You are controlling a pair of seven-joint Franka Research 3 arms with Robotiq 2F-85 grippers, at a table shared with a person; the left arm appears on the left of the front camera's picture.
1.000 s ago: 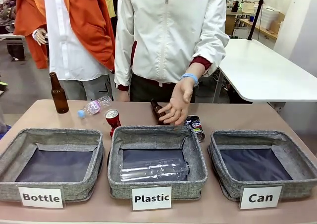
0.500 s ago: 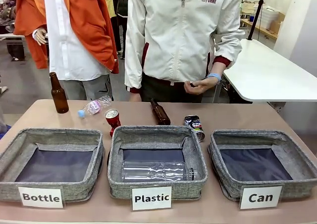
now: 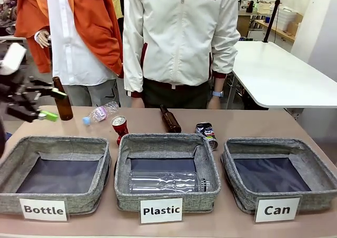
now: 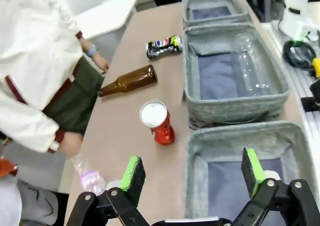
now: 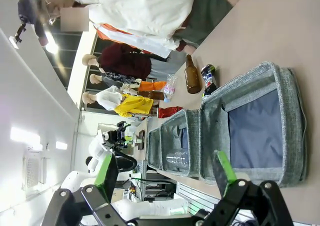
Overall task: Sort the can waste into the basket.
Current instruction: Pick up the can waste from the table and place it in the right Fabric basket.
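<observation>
green-padded left gripper (image 3: 54, 105) hovers wide open near the upright brown bottle (image 3: 65, 109); right gripper (image 5: 164, 167) gapes too.

Clear plastic bottle (image 3: 166, 181) lying inside grey woven "Plastic" basket (image 3: 126, 195); brown glass bottle (image 3: 64, 107) upright on tan tabletop (image 3: 253, 125).

Robotics lab: labelled sorting baskets (image 3: 274, 142), white worktable (image 3: 284, 77) behind

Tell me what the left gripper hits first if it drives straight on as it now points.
Probably the person-side rim of the Bottle basket or the bare table beside it: the open left gripper aims down at that spot. The red can stands just beyond. Depth is hard to judge.
</observation>
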